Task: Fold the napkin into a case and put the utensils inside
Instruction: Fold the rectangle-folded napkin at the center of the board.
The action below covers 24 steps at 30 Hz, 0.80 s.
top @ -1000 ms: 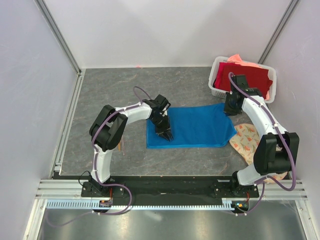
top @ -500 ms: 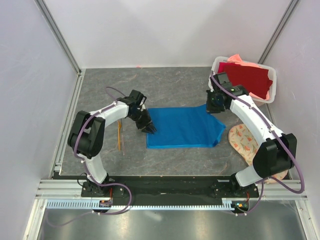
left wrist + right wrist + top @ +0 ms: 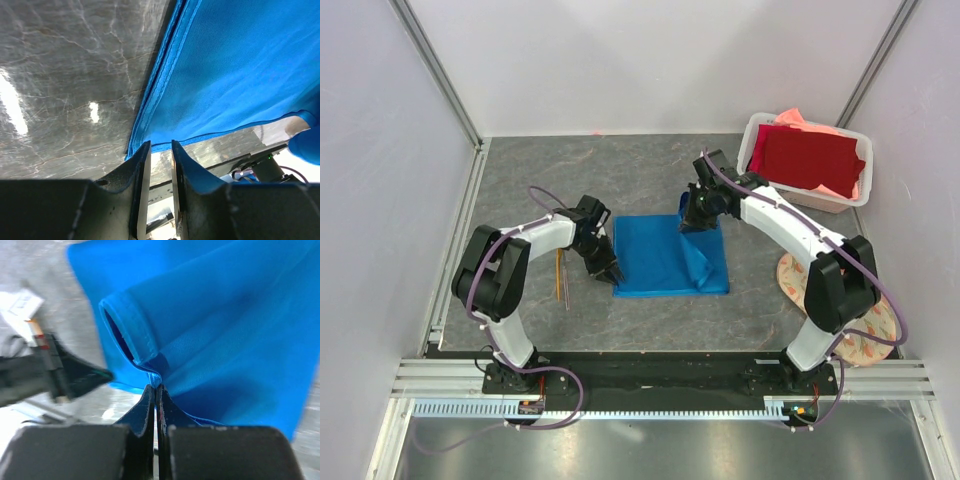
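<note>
Mid-table, on the grey marbled table: napkin, partly doubled, its right part folded over to the left into a raised, slanted flap. At the flap's far corner, right gripper, fingers pressed together on a hemmed fold of the cloth, with the hem curled into a small open loop just past the tips. At the napkin's near left corner, left gripper, low over the table, fingers close together with only a narrow slit between them and nothing seen in that slit. Cloth edge just beyond those tips; touching or not, impossible to say. Left of that gripper, utensils on bare table, near the napkin but apart from it, lying roughly front to back. At the far right corner, white basket with a dark red cloth on top and a pink cloth showing behind it. At near right, floral mat, flat, partly hidden under the right arm, apart from the napkin.
</note>
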{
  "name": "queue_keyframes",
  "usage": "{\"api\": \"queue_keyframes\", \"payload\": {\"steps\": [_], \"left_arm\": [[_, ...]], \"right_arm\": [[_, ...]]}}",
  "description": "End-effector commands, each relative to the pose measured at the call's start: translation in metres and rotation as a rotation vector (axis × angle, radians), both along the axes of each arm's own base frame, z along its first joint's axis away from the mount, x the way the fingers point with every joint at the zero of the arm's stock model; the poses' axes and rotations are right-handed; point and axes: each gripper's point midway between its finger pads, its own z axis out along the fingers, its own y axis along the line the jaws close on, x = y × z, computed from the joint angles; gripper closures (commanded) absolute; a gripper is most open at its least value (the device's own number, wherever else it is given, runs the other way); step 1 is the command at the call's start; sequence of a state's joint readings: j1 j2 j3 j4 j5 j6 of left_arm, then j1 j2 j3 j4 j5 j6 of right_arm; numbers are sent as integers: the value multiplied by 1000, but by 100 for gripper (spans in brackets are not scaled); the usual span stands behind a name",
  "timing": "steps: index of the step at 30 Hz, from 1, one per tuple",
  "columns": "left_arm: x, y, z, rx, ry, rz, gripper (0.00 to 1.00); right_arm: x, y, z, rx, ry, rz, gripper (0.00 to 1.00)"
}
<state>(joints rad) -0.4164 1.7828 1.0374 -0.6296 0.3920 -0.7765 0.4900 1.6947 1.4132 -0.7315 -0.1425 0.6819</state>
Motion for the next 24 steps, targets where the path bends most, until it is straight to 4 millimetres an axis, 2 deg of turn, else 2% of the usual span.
{"api": "queue_keyframes", "payload": {"steps": [1,7,13,15,19,24], "left_arm": [[7,8,1,36,-72,-27,71],[0,13,-10,57,-57,-25,72],[-8,16,-17,59,-44,-19,74],[-10,17,-18,59,-43,-15,74],[-11,17,-15,54,-54,-16,75],[-11,17,-13,51,-59,-11,75]], "right_arm": [[18,46,25,186,-17,-49,100],[15,84,21,249,22,-37,100],[12,113,1,279,75,-27,100],[13,119,-3,287,84,-25,100],[10,130,-24,280,132,2,100],[6,139,-37,273,148,34,100]]}}
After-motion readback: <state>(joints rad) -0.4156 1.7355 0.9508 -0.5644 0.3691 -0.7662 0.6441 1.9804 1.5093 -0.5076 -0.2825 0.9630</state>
